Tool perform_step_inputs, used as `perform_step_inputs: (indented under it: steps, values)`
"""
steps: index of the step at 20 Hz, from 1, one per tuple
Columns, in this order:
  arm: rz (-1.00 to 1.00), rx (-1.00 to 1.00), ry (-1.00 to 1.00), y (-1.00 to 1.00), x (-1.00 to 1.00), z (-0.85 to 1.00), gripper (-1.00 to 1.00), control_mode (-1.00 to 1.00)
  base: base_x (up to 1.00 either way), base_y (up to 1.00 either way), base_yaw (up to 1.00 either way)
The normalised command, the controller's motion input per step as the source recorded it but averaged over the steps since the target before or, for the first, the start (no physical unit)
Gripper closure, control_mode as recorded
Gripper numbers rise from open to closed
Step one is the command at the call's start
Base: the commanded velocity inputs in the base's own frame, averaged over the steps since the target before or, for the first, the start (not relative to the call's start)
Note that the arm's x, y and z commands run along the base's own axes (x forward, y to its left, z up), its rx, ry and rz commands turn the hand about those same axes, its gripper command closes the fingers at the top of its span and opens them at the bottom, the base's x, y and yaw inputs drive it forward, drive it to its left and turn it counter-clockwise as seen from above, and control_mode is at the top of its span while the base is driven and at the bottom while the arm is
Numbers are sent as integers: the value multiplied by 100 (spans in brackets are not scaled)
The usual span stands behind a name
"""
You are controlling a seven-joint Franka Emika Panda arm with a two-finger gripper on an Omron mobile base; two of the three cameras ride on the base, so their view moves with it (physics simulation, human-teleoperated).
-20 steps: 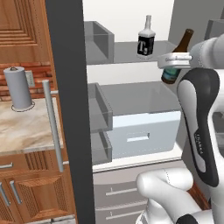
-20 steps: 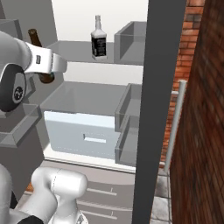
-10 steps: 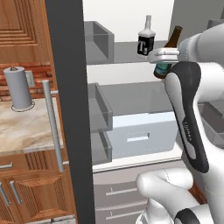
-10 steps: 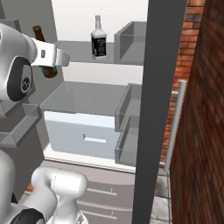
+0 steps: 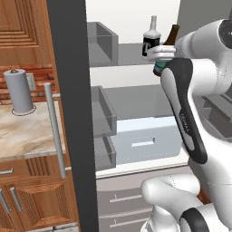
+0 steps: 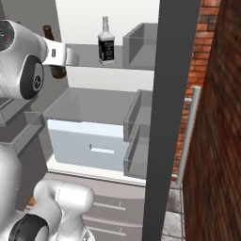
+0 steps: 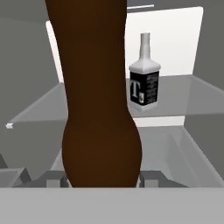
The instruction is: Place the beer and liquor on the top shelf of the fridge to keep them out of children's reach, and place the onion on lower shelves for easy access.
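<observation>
My gripper is shut on the beer, a slim dark brown bottle that I hold upright at the mouth of the open fridge. In the hand view the beer stands large between my fingers. It is level with the top shelf, at its front edge. The liquor, a squat clear bottle with a black label, stands on that shelf. In the hand view the liquor is further in and to the right of the beer. The onion is out of view.
A grey bin sits on the fridge door. Below are lower panes, side bins and a pale drawer. A paper towel roll stands on the marble counter at the left. A brick wall closes the right side.
The arm has carried the beer sideways towards the fridge's top shelf and closer to the liquor. The grip has stayed the same.
</observation>
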Motion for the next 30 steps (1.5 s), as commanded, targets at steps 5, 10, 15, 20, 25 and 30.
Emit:
perform_step_inputs:
  steps: [5, 10, 15, 20, 25, 30]
  values:
    - [0, 0, 0, 4, 41, 0, 100, -100, 0, 0, 0]
    - [0, 0, 0, 5, 42, 0, 100, -100, 0, 0, 0]
    - [0, 0, 0, 8, 41, 0, 100, -100, 0, 0, 0]
    - [0, 0, 0, 10, 38, 0, 100, -100, 0, 0, 0]
    - [0, 0, 0, 9, 38, 0, 100, -100, 0, 0, 0]
    - [0, 0, 0, 1, 40, 0, 100, -100, 0, 0, 0]
